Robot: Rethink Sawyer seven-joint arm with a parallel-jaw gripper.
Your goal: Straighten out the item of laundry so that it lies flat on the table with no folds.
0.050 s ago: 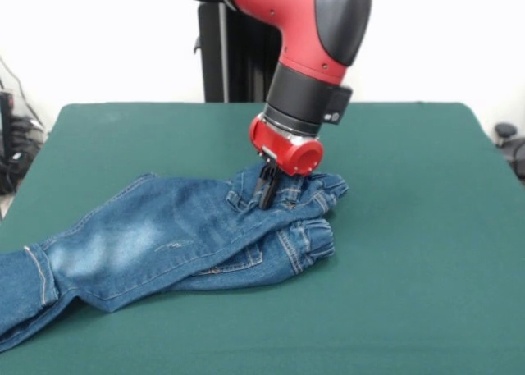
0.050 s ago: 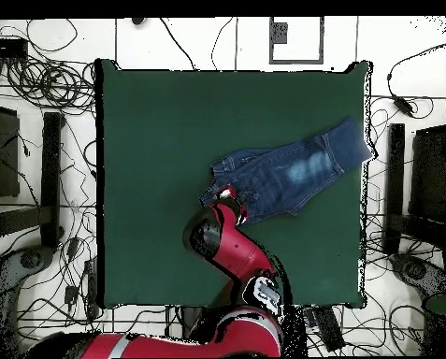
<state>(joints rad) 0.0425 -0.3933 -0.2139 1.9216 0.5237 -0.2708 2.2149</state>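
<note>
Handling these jeans (image 1: 164, 240), you are dealing with small blue denim: soft enough to drape and bunch, but thicker and stiffer than a shirt, with heavy seams at the waistband and hems that should hold a pinch well. My judgement is that the cloth will drag rather than slide on the dark green felt tabletop (image 1: 410, 252), so a low pull may crumple it; lift a little as you draw it out.

The jeans lie toward one side edge of the tabletop, the legs running out to that edge, where the front view shows the hems at or past it. The waist end points in toward the middle. The two legs lie stacked, one over the other, and the waistband is rumpled into folds.

Your claw (image 1: 267, 190) is down at the waistband, its dark fingers close together and pressed into the bunched denim by a belt loop. It looks pinched onto a fold of the waistband, though the fingertips are partly buried in cloth.

The waistband is a sound place to hold. For the legs, I would pick a hem, since the doubled stitching gives a firm edge. Expect the upper leg to trail the lower one when pulled.
</note>
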